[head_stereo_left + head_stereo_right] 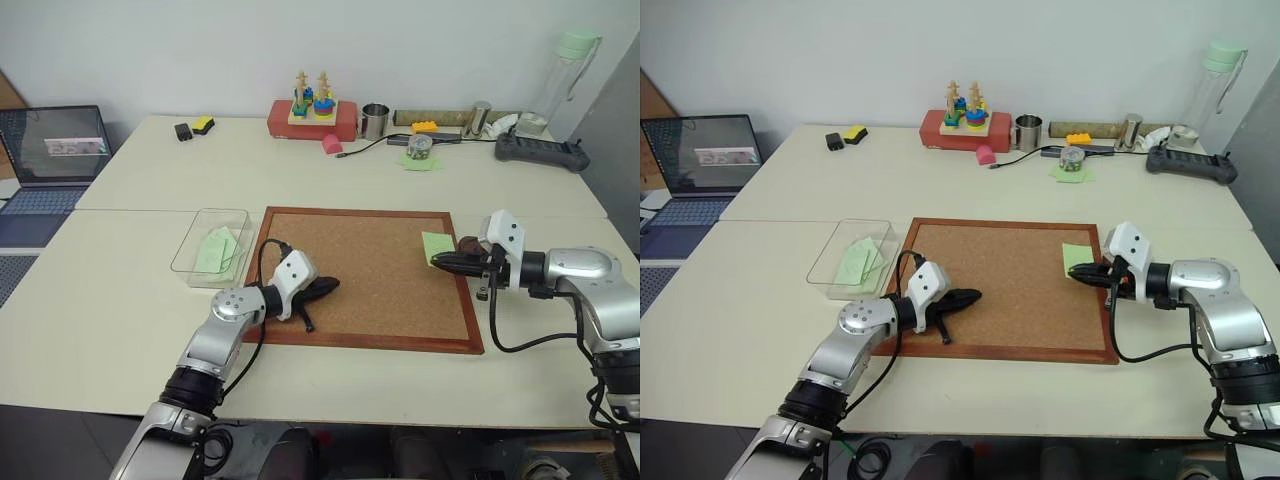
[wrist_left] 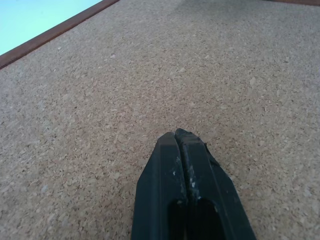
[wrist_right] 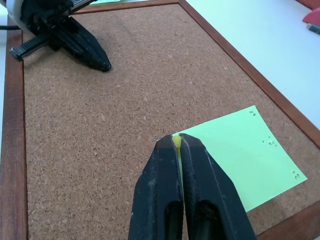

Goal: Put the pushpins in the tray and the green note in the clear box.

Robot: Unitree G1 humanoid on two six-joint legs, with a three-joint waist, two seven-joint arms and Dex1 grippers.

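The right gripper (image 3: 177,142) is pinching shut on something small and yellow at its tips — probably a pushpin head — right over a corner of the green note (image 3: 240,157), which is lying at the corkboard's (image 1: 360,270) right edge. The left gripper (image 2: 182,137) is sitting closed and empty above the cork. The note is looking thin, light and floppy — best taken by a free edge.
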